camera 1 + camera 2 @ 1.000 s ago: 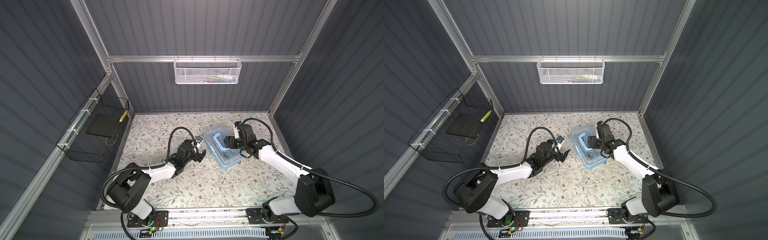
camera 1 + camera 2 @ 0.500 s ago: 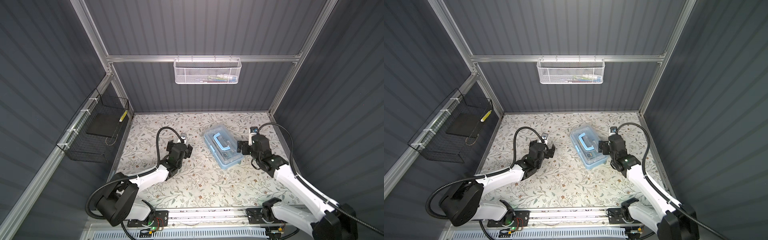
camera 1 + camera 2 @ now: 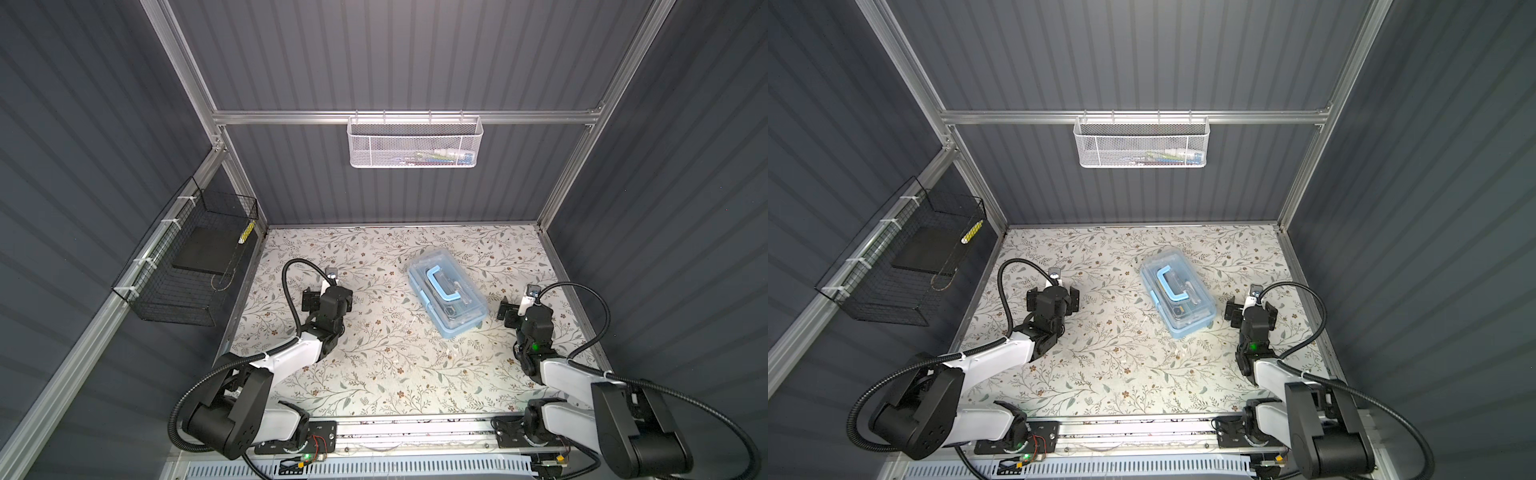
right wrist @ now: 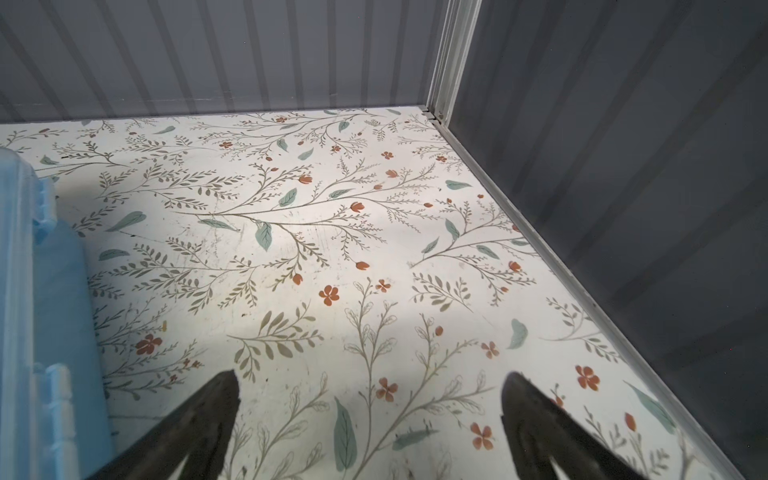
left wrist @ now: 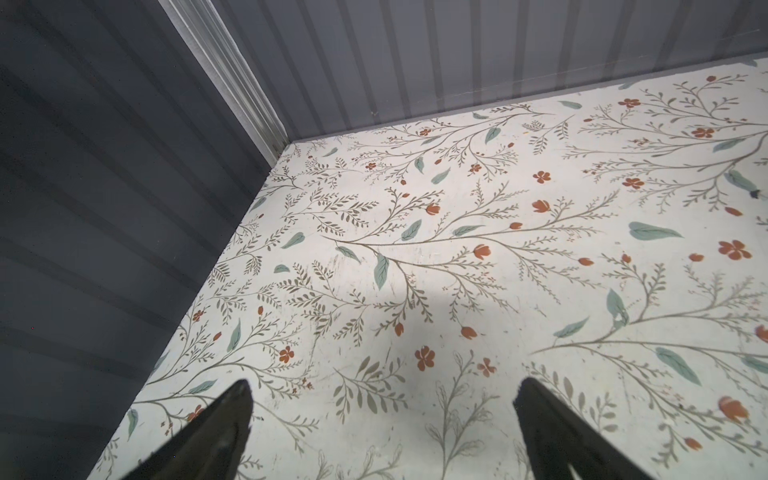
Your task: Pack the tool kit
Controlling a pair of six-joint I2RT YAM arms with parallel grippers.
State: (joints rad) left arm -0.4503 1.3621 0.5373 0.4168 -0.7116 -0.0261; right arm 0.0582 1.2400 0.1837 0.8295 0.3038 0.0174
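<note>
The tool kit is a light blue box. It lies slantwise on the flowered table with its clear lid down and its blue handle flat on top. Small tools show through the lid. My left gripper hovers well to the left of the box, open and empty. To the right of the box my right gripper is also open and empty. In the right wrist view the box's blue side stands just beside it without touching.
A white mesh basket holding a few items hangs on the back wall rail. A black wire basket with a dark flat slab and a yellow-white stick hangs on the left wall. Grey ribbed walls close three sides.
Both arms have drawn back from the box. The right gripper left the lid and moved right. The left gripper moved left, away from the box's side. The box stays put.
</note>
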